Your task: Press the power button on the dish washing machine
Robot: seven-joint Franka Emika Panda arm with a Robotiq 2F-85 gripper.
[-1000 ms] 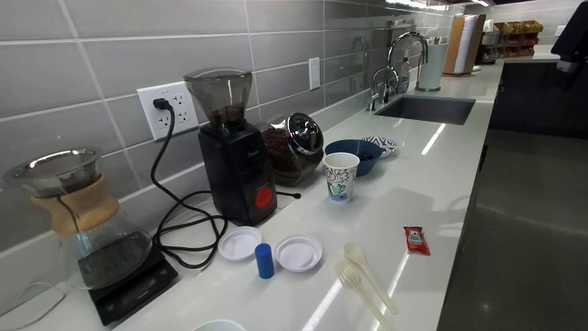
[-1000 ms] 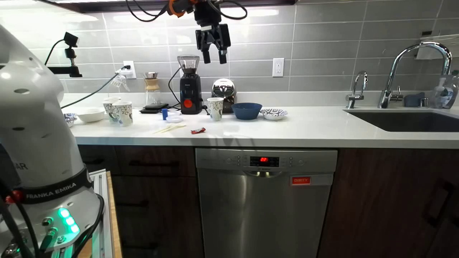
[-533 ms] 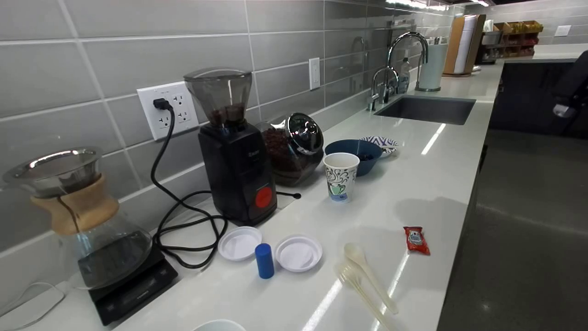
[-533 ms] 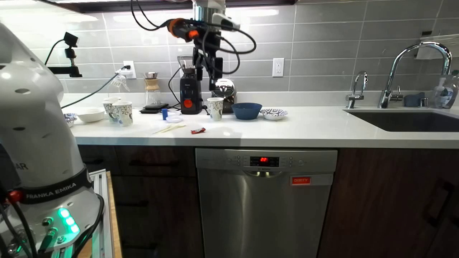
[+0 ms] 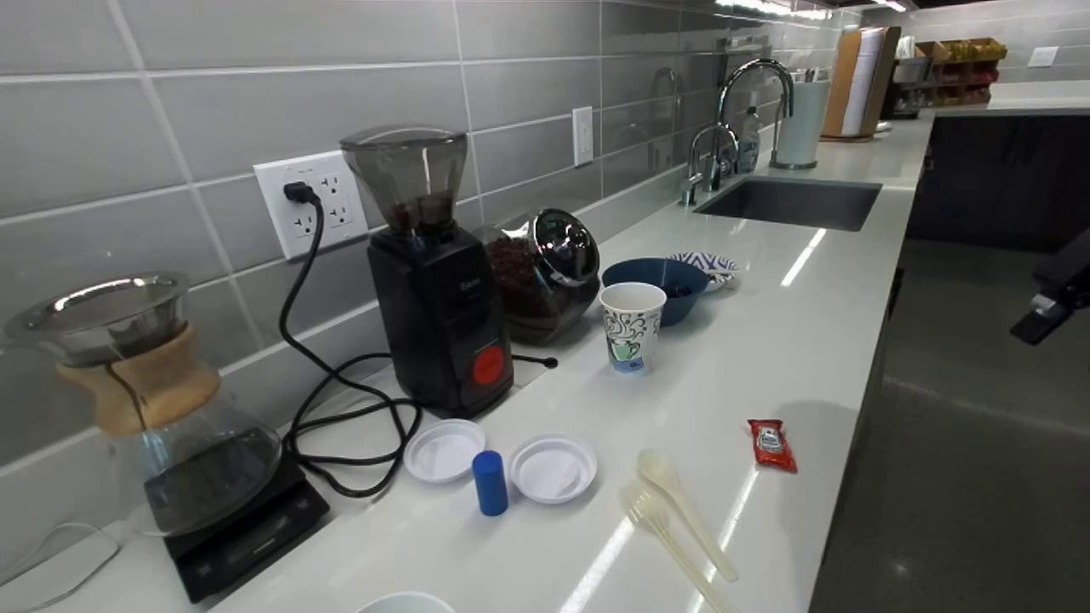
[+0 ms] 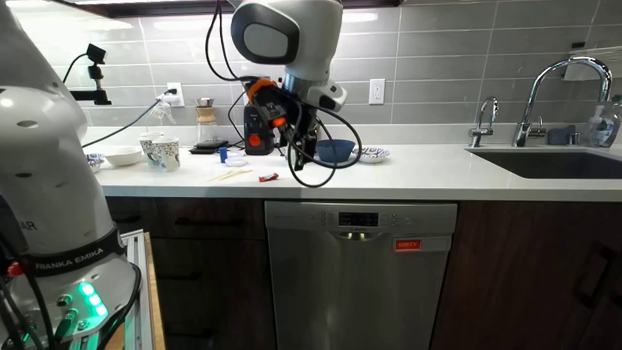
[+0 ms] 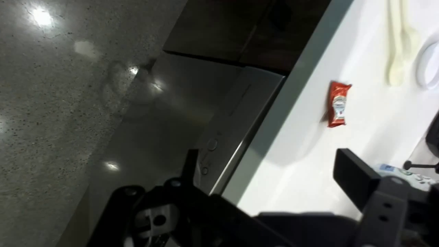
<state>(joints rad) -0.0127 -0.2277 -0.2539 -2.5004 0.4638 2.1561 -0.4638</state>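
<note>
The steel dishwasher [image 6: 359,287] sits under the counter, with a control panel [image 6: 286,215] along its top. Its display [image 6: 358,219] is dark. The wrist view shows the panel's left end [image 7: 240,99] with a larger round button [image 7: 212,144] and a smaller round button [image 7: 204,170]; which is the power button I cannot tell. My gripper [image 7: 267,151] is open and empty, above the counter's front edge; one finger [image 7: 190,166] overlaps the panel in view, the other is over the counter. In an exterior view the gripper [image 6: 305,154] is partly hidden by cables; in the other a fingertip [image 5: 1039,322] shows at the right edge.
The white counter [image 6: 427,170] overhangs the dishwasher. On it are a red packet [image 7: 337,104], plastic cutlery [image 5: 681,519], a paper cup [image 5: 632,332], a blue bowl [image 6: 335,149] and a coffee grinder [image 5: 443,315]. Loose cables [image 6: 357,150] hang from the arm.
The arm and gripper have come down from high up to about counter height, nearer the front edge. Red digits lit on the dishwasher display earlier no longer show.
</note>
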